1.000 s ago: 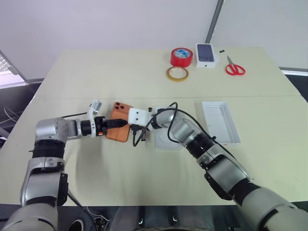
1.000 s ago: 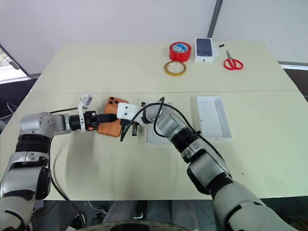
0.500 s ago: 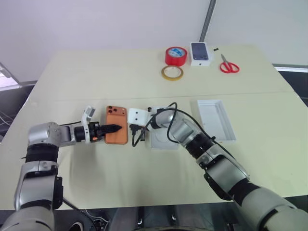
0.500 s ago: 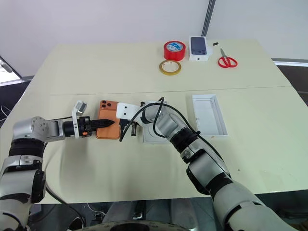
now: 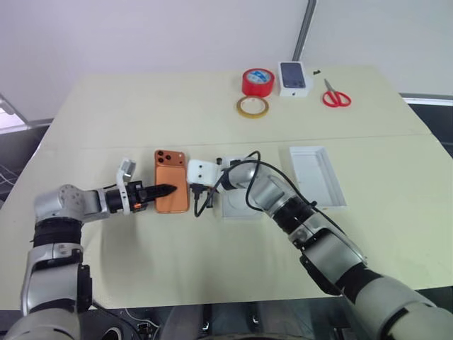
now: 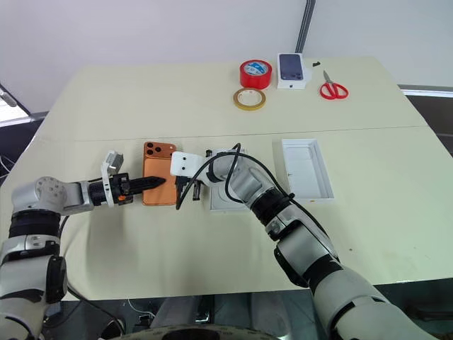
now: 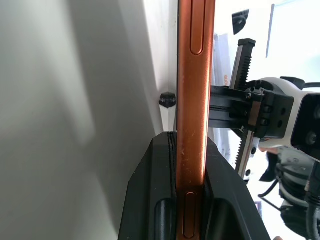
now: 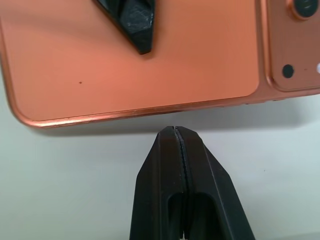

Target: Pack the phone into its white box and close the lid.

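Observation:
The copper-orange phone [image 5: 172, 190] is held back up just above the table with its camera cluster at the far end. My left gripper [image 5: 166, 189] comes in from the left and is shut on the phone's long edge; the left wrist view has that edge [image 7: 195, 100] clamped between the two fingers. My right gripper [image 5: 195, 191] is shut on nothing, its tips [image 8: 175, 131] just off the phone's opposite edge. The white box [image 5: 233, 207] lies partly under my right forearm. Further right sits the lid [image 5: 317, 177], open side up.
At the table's far edge stand a red tape roll [image 5: 257, 82], a yellow tape ring [image 5: 253, 107], a small white box with a phone picture [image 5: 294, 78] and red scissors [image 5: 336, 97]. A black cable loops over my right wrist.
My left gripper has closed onto the phone and drawn back slightly to the left. The phone has turned from a slant to square with the table. The right arm has stayed still.

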`<state>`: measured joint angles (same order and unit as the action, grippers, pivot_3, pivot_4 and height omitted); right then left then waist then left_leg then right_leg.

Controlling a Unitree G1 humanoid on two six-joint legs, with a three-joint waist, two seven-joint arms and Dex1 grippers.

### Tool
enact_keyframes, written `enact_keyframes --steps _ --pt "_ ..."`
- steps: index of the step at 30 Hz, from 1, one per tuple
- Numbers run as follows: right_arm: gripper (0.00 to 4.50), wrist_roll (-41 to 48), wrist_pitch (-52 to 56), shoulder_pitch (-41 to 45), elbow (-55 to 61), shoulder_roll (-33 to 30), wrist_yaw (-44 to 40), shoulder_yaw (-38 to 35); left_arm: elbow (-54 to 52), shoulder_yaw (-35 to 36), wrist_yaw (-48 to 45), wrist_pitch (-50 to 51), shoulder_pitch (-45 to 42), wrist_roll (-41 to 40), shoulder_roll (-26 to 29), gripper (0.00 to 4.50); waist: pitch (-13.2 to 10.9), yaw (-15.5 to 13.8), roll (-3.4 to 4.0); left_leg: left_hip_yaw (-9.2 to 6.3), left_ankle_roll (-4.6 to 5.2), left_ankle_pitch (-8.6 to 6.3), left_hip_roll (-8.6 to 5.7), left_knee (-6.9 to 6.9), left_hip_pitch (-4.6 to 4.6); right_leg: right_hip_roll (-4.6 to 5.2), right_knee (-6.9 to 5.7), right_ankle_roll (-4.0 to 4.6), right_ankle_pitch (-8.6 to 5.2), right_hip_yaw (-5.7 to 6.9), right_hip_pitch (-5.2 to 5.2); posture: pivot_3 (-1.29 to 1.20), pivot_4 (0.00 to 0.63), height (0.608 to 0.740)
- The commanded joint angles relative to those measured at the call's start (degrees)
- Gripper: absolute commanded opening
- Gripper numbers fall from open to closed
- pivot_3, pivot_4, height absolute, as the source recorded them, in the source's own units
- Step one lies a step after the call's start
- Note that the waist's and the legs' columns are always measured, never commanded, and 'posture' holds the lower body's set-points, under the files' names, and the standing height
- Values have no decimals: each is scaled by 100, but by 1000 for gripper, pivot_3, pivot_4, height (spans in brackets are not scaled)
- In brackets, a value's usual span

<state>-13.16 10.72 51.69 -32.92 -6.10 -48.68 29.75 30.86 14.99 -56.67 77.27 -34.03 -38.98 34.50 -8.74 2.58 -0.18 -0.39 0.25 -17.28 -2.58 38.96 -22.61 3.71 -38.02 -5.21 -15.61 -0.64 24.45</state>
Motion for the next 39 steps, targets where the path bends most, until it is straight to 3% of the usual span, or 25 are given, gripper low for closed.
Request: enact_keyframes --steps 1,3,5,7,10,11,16,20,33,36,39 --pt "0 237 -244 -22 343 -40 126 -401 -192 360 31 180 104 -368 -124 35 0 -7 0 0 0 0 0 0 0 0 0 0 0 0 0 0 150 740" --pt "0 990 180 -153 844 -90 -354 -939 -221 668 245 264 105 -481 -235 35 -2 -15 -2 0 0 0 0 1 -2 0 1 0 0 0 0 0 150 740" --pt "541 1866 782 -325 1481 -233 -1018 -1416 -380 876 447 181 142 -544 -350 0 -3 -19 -4 -1 0 0 0 2 -9 1 2 0 0 0 2 0 150 740" --pt "1285 2126 781 -593 2072 -565 -1360 -1527 -516 1066 622 275 154 -655 -459 0 -4 -43 -5 -3 1 -1 0 3 -12 1 4 -1 0 1 2 0 150 740" --pt "2863 2461 951 -1200 3058 -1260 -1814 -1632 -877 1286 919 363 237 -854 -730 0 -4 -68 -7 -5 28 -17 0 3 -15 1 11 -1 0 1 0 0 150 740" --pt "3177 2588 1021 -1417 3356 -1501 -1971 -1671 -1058 1269 996 366 304 -885 -802 0 -5 -73 -9 -5 31 -19 0 3 -16 2 13 -1 0 1 0 0 150 740" --pt "3177 2566 640 -2424 4343 -2529 -2232 -1707 -1501 1307 1239 502 448 -1107 -1015 0 -10 -77 -15 -5 31 -19 2 3 -38 2 31 -1 0 1 14 0 150 740" --pt "3177 2258 87 -3007 4435 -3035 -2209 -1588 -1486 1289 1359 488 395 -1168 -1071 0 -13 -72 -18 -5 27 -16 9 2 -38 -2 33 -1 0 1 15 0 150 740" --pt "3177 1885 -435 -3318 4063 -2891 -1553 -1442 -1404 1107 1401 423 289 -1156 -1079 0 -17 -208 -26 -4 -3 1 9 6 -48 -2 50 -1 0 1 14 0 150 740" --pt "2373 1744 -509 -3345 3949 -2923 -1503 -1347 -1428 1109 1453 443 267 -1165 -1105 0 -18 -204 -27 -4 -3 1 9 7 -51 -2 54 -1 0 2 14 0 150 740" --pt "896 1550 -702 -3356 3814 -2993 -1510 -1231 -1412 1122 1488 459 229 -1175 -1099 0 -18 -198 -27 -4 -3 1 9 7 -50 -2 54 -1 0 3 14 0 150 740"
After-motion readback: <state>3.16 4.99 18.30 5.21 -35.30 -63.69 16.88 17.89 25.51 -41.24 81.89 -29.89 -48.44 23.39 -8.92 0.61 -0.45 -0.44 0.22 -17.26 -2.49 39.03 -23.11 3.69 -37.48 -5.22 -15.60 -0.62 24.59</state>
